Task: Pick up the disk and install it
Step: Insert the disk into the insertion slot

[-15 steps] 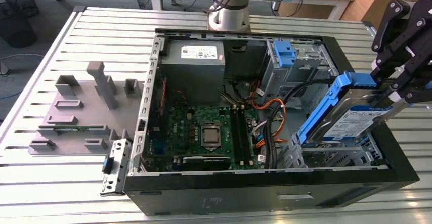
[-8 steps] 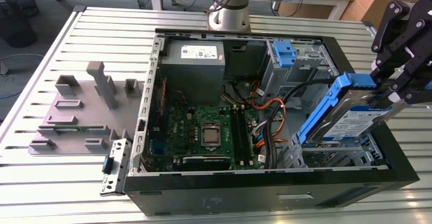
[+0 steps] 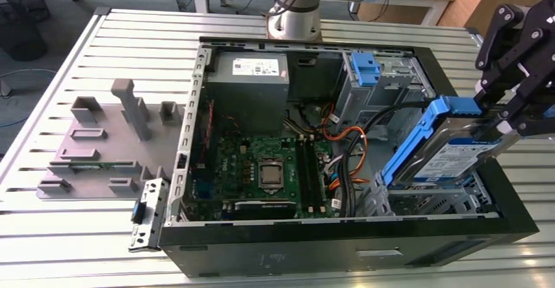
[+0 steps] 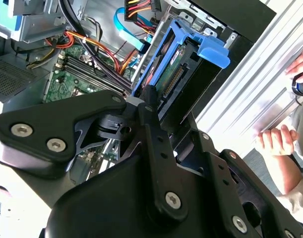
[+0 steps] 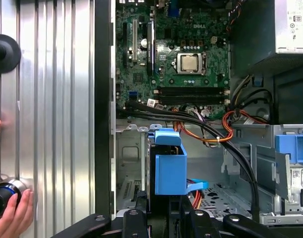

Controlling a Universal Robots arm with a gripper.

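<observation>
Slatted table (image 3: 69, 249) | one open case (image 3: 329, 248) | one pincer (image 3: 500, 122) clamped on one disk (image 3: 455, 161) (tilted)

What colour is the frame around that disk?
Blue: the frame round the disk, best in the exterior view.

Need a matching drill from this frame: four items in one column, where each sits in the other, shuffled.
1 disk
2 power-supply box
3 motherboard
4 grey fixture block

A flat on the floor of the case
B on the slatted table, to the exterior view's left of the case
C tilted, held in the gripper
D against the case's far wall in the exterior view

Pairs: 1-C, 2-D, 3-A, 4-B
</observation>
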